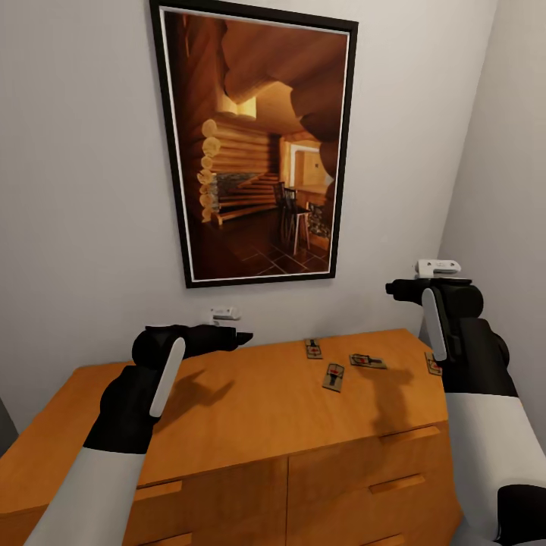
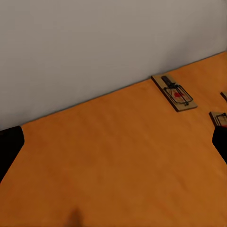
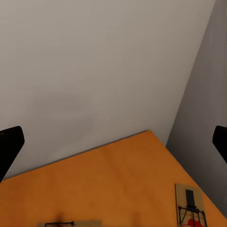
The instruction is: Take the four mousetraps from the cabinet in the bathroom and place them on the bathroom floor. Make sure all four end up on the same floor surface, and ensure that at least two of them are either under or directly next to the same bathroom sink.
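Four mousetraps lie on the flat top of the orange-brown cabinet (image 1: 227, 409): one near the wall (image 1: 314, 348), one to its right (image 1: 368, 361), one nearer the front (image 1: 334, 377), and one (image 1: 434, 364) half hidden behind my right arm. My left gripper (image 1: 244, 337) hovers open over the cabinet top, left of the traps. The left wrist view shows a trap (image 2: 174, 92) ahead and a second (image 2: 218, 118) by one finger. My right gripper (image 1: 390, 288) hangs open above the traps on the right. Its wrist view shows a trap (image 3: 190, 213) near the cabinet's corner.
A large framed picture of a log cabin interior (image 1: 258, 144) hangs on the grey wall behind the cabinet. A side wall (image 1: 508, 189) closes in on the right. Drawer fronts with wooden handles (image 1: 398, 482) face me below the top.
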### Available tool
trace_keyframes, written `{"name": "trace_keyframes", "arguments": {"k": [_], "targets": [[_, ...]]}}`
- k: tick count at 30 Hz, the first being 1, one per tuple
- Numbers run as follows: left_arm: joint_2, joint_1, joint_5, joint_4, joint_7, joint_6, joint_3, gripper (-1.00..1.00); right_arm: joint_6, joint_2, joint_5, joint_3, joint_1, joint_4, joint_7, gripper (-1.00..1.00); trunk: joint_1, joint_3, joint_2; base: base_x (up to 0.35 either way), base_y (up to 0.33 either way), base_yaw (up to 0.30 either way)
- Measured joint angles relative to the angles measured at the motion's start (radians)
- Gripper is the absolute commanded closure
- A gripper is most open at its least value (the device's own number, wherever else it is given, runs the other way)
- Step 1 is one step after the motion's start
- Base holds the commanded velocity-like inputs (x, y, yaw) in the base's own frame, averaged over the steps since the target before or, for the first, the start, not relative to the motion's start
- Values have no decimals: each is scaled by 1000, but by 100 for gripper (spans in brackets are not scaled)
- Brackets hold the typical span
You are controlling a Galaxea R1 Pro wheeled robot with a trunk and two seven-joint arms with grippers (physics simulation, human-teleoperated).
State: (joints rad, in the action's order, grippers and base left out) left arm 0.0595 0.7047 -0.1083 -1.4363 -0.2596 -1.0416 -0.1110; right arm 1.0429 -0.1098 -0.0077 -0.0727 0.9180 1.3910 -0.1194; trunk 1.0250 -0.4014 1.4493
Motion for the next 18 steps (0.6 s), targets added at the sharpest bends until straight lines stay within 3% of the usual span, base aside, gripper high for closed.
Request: {"name": "trace_keyframes", "arguments": {"k": [6, 18], "targets": [[0, 0, 0, 5, 1, 0, 0, -100, 0, 0, 0, 0, 0, 0, 0, -100, 0, 0, 0, 0, -117, 0], [1, 0, -1, 8, 1, 1, 0, -100, 0, -2, 2, 0, 0, 0, 0, -100, 0, 0, 0, 0, -235, 0]]}}
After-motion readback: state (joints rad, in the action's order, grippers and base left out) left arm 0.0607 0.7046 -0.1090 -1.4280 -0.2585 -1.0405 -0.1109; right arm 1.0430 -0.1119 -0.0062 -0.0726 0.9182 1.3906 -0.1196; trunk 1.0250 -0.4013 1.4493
